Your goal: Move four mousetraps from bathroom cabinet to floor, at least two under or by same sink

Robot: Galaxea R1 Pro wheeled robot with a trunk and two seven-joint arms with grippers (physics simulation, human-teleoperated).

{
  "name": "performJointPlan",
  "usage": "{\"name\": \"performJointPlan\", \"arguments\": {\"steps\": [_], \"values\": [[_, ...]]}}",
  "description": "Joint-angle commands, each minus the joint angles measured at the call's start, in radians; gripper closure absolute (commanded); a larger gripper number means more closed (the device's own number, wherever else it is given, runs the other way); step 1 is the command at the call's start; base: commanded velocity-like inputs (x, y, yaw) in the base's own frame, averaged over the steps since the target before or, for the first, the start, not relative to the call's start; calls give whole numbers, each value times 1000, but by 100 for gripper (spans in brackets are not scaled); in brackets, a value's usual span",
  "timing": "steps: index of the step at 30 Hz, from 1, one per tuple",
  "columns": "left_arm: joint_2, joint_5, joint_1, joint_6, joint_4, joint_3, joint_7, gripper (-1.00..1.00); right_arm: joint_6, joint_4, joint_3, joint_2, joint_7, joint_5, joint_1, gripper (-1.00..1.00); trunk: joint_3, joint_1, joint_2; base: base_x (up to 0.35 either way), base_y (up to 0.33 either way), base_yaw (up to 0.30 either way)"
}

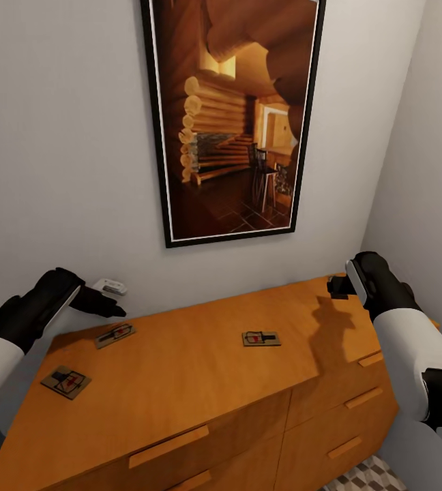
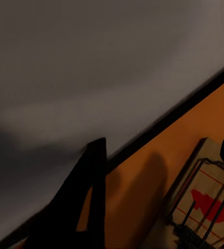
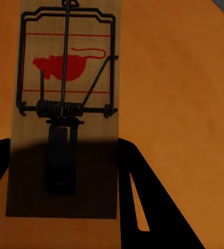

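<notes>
Looking down: I see three mousetraps (image 1: 260, 338) flat on the cabinet (image 1: 180, 382) top.
Left claw (image 1: 105, 303): near one trap, opening I cannot tell.
Right claw (image 1: 337, 285): fingers spread, a fourth mousetrap (image 3: 65, 104) between them, gripped.

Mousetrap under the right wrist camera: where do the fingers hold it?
Probably by the long edges of the mousetrap, at the bare wooden end below the spring. It is held above the cabinet top, and the wire bar covers the other half.
</notes>
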Motion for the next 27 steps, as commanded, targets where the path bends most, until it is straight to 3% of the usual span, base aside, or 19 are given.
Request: {"name": "performJointPlan", "arguments": {"steps": [1,16,27], "values": [[1,3,-1,2,-2,-3,0,-100,4,-1,-2,1,3,3,-1,100,-1,0,-1,0,0,0],[2,3,-1,2,-5,-5,-11,-100,4,-1,-2,1,3,3,-1,100,-1,0,-1,-2,0,0],[1,3,-1,2,-6,-6,-11,-100,4,-1,-2,1,3,3,-1,100,-1,0,-1,-136,0,0]]}}
